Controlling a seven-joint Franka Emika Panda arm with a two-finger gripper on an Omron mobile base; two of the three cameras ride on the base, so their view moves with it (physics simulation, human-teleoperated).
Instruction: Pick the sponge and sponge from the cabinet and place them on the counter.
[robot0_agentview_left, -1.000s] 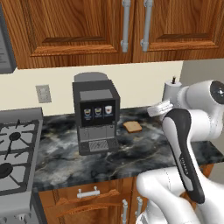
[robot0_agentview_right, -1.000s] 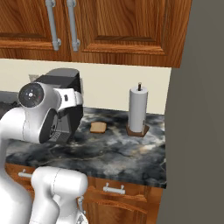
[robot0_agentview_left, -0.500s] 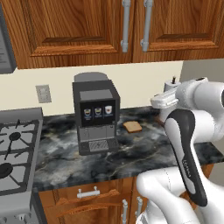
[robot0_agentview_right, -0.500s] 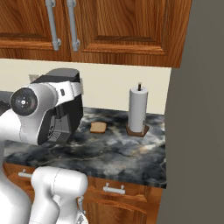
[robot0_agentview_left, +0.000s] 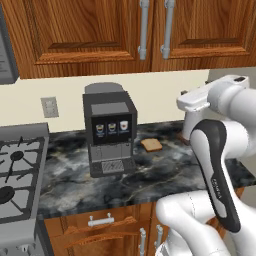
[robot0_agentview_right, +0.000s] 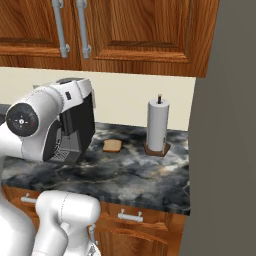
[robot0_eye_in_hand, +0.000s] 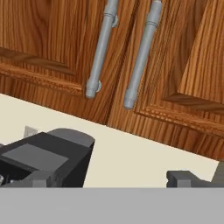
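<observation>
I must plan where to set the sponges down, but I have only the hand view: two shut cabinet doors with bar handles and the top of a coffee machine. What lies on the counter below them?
Observer: A tan bread slice lies flat on the counter, a little to the right of the coffee machine.
Operator: Does anything else stand on that side?
Observer: Yes, a paper towel roll stands upright on its holder, further right, at the back of the counter.
Operator: And what is left of the machine?
Observer: A stove with black burners adjoins the counter there.
</observation>
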